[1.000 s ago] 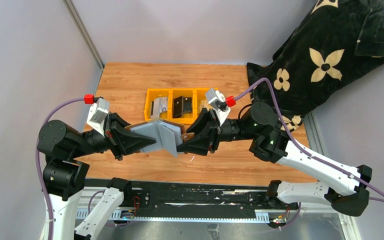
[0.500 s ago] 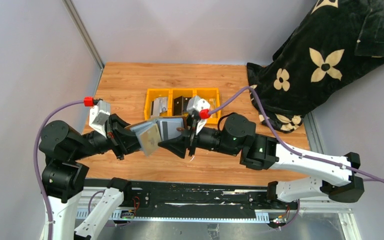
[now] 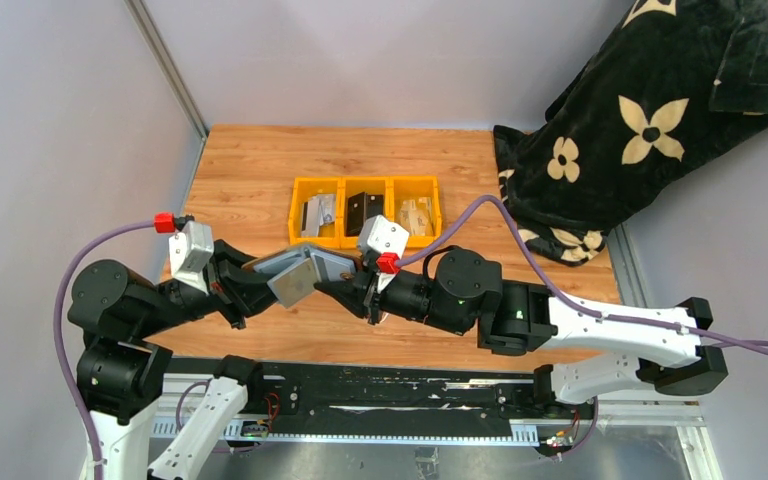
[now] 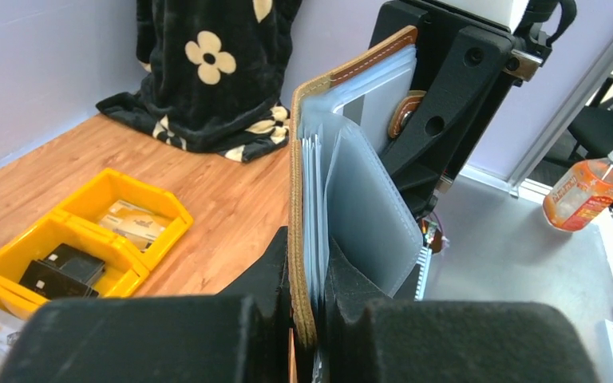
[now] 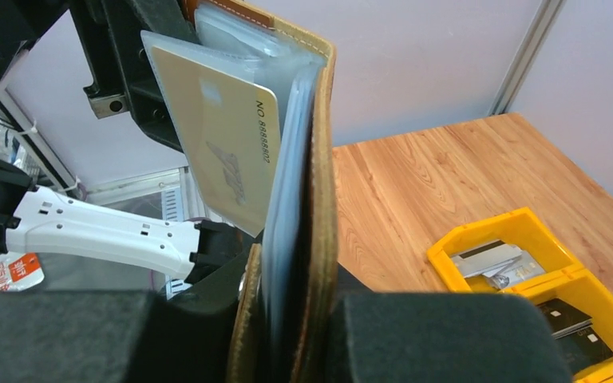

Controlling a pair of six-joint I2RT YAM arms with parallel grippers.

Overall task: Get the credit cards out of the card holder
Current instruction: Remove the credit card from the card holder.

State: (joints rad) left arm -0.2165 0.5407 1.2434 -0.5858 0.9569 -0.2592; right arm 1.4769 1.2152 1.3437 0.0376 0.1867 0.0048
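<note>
the left gripper (image 4: 307, 319) and right gripper (image 5: 291, 319) are each clamped on the card holder (image 4: 295, 199), held aloft between them. its sleeves (image 4: 367, 215) are judged floppy and slick; the stiff, light tan card (image 5: 223, 152) is best nipped by a corner.

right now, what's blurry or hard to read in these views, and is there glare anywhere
Left wrist: the left fingers fill the bottom as a dark out-of-focus mass; the card holder is sharp. Right wrist: the right fingers are equally blurred, yet printing on the tan card is legible. Top external: even light, soft shadows on the table, no strong glare.
</note>
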